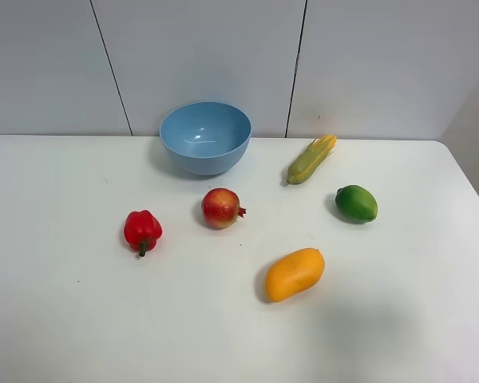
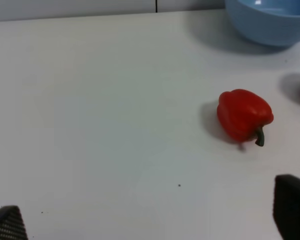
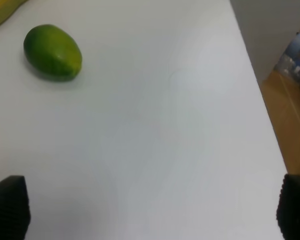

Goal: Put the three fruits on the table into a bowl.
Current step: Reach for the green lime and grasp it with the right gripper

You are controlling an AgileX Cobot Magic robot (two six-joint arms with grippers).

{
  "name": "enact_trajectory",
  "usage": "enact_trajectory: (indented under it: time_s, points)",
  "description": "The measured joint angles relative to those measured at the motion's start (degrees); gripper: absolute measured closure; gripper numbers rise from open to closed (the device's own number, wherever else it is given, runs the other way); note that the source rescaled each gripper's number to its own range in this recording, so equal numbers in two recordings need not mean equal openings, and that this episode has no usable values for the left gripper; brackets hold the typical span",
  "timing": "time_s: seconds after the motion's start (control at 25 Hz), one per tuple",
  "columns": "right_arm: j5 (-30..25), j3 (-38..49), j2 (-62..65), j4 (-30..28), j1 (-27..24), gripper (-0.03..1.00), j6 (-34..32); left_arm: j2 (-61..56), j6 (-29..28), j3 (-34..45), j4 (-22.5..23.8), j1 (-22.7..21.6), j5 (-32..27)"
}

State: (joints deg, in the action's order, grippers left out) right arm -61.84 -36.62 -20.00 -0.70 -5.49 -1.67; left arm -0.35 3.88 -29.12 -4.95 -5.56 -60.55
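White table (image 1: 64, 319) against grey panelled wall (image 1: 199, 48), blue bowl (image 1: 205, 136) at back, both jaws spread, empty

The left gripper (image 2: 150, 216) is open wide, its two black ribbed fingertips (image 2: 292, 207) far apart. The right gripper (image 3: 151, 209) is the same, with dark ribbed fingertips (image 3: 9, 207) spread wide and level with each other.

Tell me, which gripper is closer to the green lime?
Right. The right gripper has the lime ahead of it; the left gripper faces the pepper, no lime in its view.
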Motion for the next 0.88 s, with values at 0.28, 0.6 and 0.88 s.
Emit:
enact_trajectory:
  time_s: [0.28, 0.6, 0.88]
  points:
    - [0.9, -14.6, -27.4, 1.3, 0.0, -0.03, 10.9, 0.0, 0.0, 0.0, 0.0, 0.0, 0.0]
    - [1.9, -24.5, -54.6, 3.8, 0.3, -0.03, 23.8, 0.0, 0.0, 0.0, 0.0, 0.0, 0.0]
    - [4.1, -30.0, -70.2, 10.0, 1.5, -0.03, 36.6, 0.0, 0.0, 0.0, 0.0, 0.0, 0.0]
